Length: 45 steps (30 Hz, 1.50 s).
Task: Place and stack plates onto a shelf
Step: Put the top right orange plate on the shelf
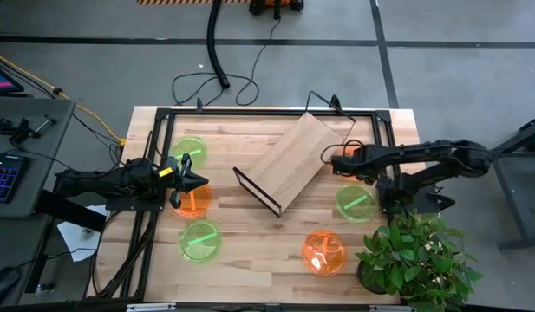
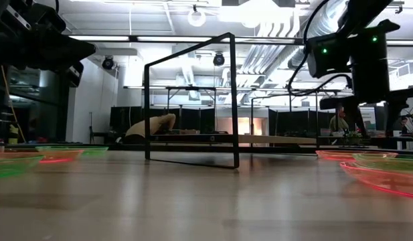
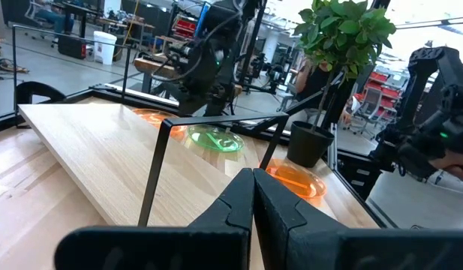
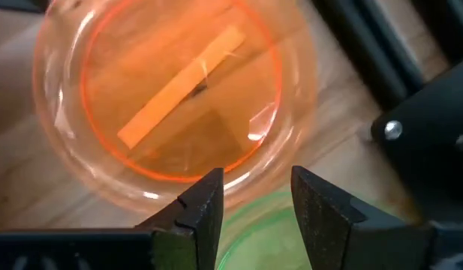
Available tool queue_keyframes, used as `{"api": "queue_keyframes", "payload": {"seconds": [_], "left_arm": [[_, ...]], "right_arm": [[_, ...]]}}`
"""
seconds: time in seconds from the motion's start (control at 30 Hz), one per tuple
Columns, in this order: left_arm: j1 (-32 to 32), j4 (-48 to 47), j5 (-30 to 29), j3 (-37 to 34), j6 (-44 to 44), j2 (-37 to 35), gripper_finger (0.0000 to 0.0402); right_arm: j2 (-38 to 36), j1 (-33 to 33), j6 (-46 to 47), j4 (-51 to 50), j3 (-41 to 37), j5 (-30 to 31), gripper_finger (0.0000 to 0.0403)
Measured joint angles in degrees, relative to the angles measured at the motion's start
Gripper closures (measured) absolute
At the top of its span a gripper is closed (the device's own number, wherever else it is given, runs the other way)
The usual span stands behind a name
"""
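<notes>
In the high view the plywood shelf [image 1: 289, 165] lies slantwise on the table, on its black wire frame [image 2: 193, 100]. On the left are two green plates [image 1: 189, 150] [image 1: 200, 240] and an orange plate [image 1: 192, 201]. My left gripper [image 1: 191, 179] hovers shut at that orange plate's far rim and points toward the shelf [image 3: 103, 150]. My right gripper [image 1: 335, 162] is open above another orange plate [image 4: 178, 90], its fingers over the plate's rim beside a green plate [image 4: 254, 229]. That green plate [image 1: 355, 202] and a third orange plate [image 1: 323, 251] lie flat on the right.
A potted plant [image 1: 414, 260] stands at the table's near right corner, close to the right arm. A black frame [image 1: 250, 111] runs along the table's far and left edges. Bare wood lies between the shelf and the near edge. A desk with a keyboard [image 1: 3, 178] is off to the left.
</notes>
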Motion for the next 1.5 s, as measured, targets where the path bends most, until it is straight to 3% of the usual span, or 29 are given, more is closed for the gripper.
{"api": "queue_keyframes", "payload": {"seconds": [0.47, 0.9, 1.5], "left_arm": [[0.0, 0.0, 0.0, 0.0, 0.0, 0.0, 0.0401], [0.0, 0.0, 0.0, 0.0, 0.0, 0.0, 0.0401], [0.0, 0.0, 0.0, 0.0, 0.0, 0.0, 0.0401]], "right_arm": [[3.5, 3.3, 16.7, -4.0, 0.0, -0.5, 0.0263], [11.4, -3.2, 14.6, 1.6, 0.0, 1.5, 0.0263], [16.5, -2.7, 13.6, 3.1, 0.0, 0.6, 0.0264]]}}
